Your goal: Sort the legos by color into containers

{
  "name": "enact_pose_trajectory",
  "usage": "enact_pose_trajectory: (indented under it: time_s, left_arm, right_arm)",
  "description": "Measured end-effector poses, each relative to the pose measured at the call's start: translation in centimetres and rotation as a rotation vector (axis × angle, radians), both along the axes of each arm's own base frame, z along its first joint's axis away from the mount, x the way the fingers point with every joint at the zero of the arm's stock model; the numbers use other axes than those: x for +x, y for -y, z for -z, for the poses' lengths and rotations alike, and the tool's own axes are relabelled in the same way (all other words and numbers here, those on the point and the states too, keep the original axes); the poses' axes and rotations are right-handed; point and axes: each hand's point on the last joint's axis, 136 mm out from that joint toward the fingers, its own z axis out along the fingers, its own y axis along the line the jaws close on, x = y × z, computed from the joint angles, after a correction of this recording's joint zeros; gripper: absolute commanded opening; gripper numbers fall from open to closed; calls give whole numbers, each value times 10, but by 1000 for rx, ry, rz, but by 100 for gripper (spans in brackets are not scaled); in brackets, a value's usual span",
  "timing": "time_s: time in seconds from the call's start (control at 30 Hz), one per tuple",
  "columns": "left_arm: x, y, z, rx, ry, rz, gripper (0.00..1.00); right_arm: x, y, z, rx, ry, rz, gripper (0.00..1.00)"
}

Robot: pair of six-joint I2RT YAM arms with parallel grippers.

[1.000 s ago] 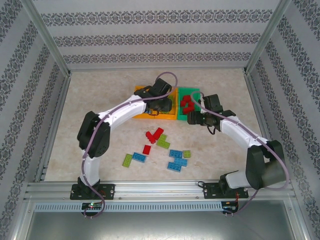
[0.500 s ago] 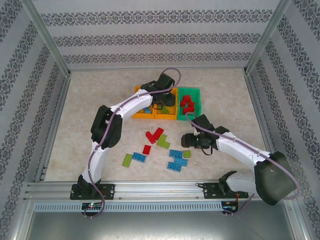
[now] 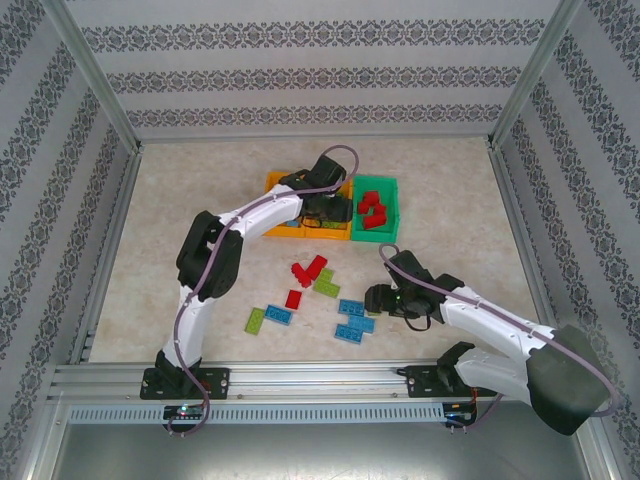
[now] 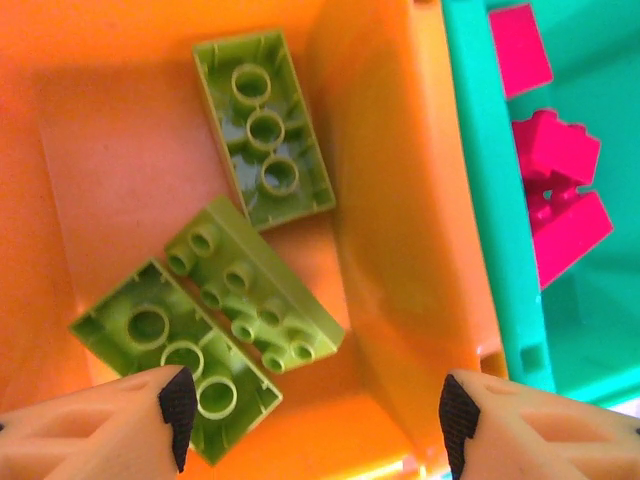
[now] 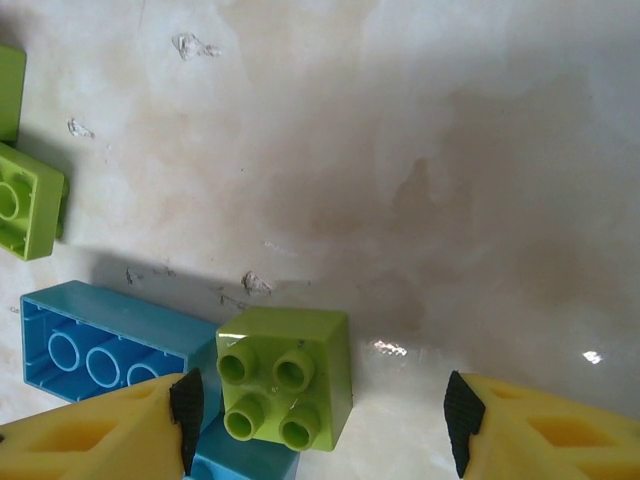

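Observation:
My left gripper (image 4: 315,415) (image 3: 327,207) hangs open over the middle orange bin (image 4: 390,200), holding nothing. Three lime bricks (image 4: 262,128) lie on that bin's floor. The green bin (image 3: 392,184) to its right holds red bricks (image 3: 372,207) (image 4: 560,190). My right gripper (image 5: 322,415) (image 3: 377,299) is open, low over the table, with a small square lime brick (image 5: 285,385) between its fingers, untouched. That brick rests against a blue brick (image 5: 100,345). Red (image 3: 308,270), lime (image 3: 326,284) and blue legos (image 3: 352,322) lie loose on the table.
The left orange bin (image 3: 274,184) is partly hidden under my left arm. Another lime brick (image 5: 25,200) lies left of the right gripper. A lime brick (image 3: 256,320) and a blue brick (image 3: 279,314) sit at the pile's left end. Metal frame rails edge the table.
My right arm has swung back from the green bin to the near pile and come down over the square lime brick. My left arm stayed over the orange bins.

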Motion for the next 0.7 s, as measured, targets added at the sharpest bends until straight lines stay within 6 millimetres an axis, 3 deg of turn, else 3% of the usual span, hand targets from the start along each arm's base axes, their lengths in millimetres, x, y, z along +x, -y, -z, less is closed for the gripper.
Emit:
enact_pose_trajectory:
  time_s: [0.37, 0.7]
  left_arm:
    - [-15, -10, -19, -26, 26, -6, 69]
    - [-23, -15, -20, -47, 22, -33, 71]
  right_arm:
    - [-1, 2, 9, -47, -48, -4, 53]
    - [6, 18, 3, -91, -23, 49, 56]
